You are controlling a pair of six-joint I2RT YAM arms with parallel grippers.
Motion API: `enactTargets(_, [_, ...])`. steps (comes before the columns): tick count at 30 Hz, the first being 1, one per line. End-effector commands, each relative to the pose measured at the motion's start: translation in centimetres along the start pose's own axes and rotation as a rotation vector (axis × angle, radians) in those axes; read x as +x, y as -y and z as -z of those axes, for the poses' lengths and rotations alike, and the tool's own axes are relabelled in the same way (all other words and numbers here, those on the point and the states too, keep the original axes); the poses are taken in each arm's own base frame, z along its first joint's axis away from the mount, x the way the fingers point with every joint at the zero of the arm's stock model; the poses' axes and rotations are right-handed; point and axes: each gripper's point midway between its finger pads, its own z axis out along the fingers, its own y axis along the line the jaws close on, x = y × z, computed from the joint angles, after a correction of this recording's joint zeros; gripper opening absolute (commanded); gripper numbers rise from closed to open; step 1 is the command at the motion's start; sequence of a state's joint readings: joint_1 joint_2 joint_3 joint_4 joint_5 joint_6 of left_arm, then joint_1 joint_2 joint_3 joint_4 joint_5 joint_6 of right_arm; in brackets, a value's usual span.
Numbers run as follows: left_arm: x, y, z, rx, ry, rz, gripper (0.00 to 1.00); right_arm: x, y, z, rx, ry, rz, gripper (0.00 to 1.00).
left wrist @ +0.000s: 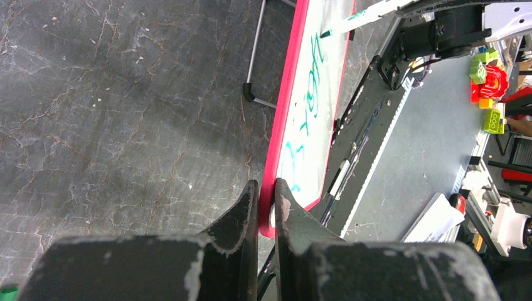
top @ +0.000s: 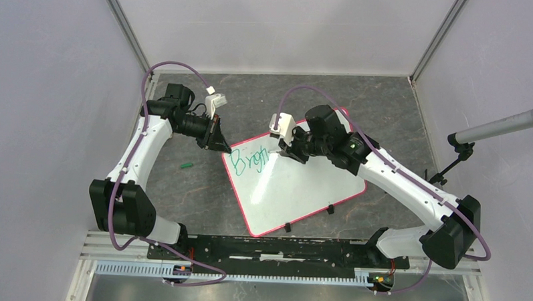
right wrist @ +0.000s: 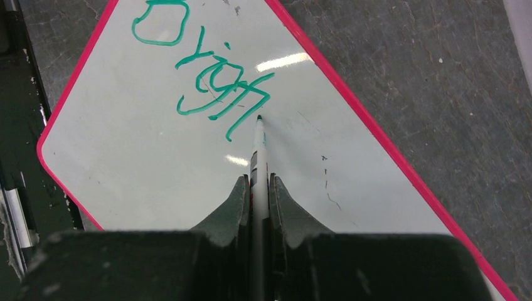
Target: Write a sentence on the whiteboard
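Observation:
The whiteboard point(top: 302, 188), glossy white with a red-pink rim, lies tilted on the dark table. Green lettering of the sentence point(top: 249, 162) reads "Brigh" near its far left corner, and shows again as the sentence point(right wrist: 207, 88) in the right wrist view. My left gripper point(top: 222, 147) point(left wrist: 268, 188) is shut on the whiteboard's point(left wrist: 335, 69) rim at that corner. My right gripper point(top: 285, 150) point(right wrist: 258, 182) is shut on a white marker point(right wrist: 258, 147). The marker's green tip touches the whiteboard point(right wrist: 125, 157) just right of the last letter.
A green marker cap point(top: 186, 165) lies on the table left of the board. Two small black clips point(top: 329, 209) sit at the board's near edge. A grey pole with a black mount at its end reaches in from the right. Grey walls enclose the table.

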State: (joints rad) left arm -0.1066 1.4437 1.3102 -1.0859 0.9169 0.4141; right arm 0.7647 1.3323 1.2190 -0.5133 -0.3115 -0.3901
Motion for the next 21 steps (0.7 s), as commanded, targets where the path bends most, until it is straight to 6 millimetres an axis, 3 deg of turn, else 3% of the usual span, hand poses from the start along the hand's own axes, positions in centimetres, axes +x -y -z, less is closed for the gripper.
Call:
enactTargets(1, [0.9,0.0,-1.1,0.004,-0.050,-0.084,0.02,-0.1,1.5,0.2,0.047,0.012,0.002,0.00])
enactTargets(10, [0.9,0.0,-1.2,0.007,-0.050,-0.083,0.02,0.3,2.2,1.4,0.068,-0.009,0.002,0.00])
enactTargets(21, [0.9,0.1,-1.1,0.008,-0.049,-0.088,0.02,-3.2,1.8,2.4,0.033,0.097,0.019,0.00])
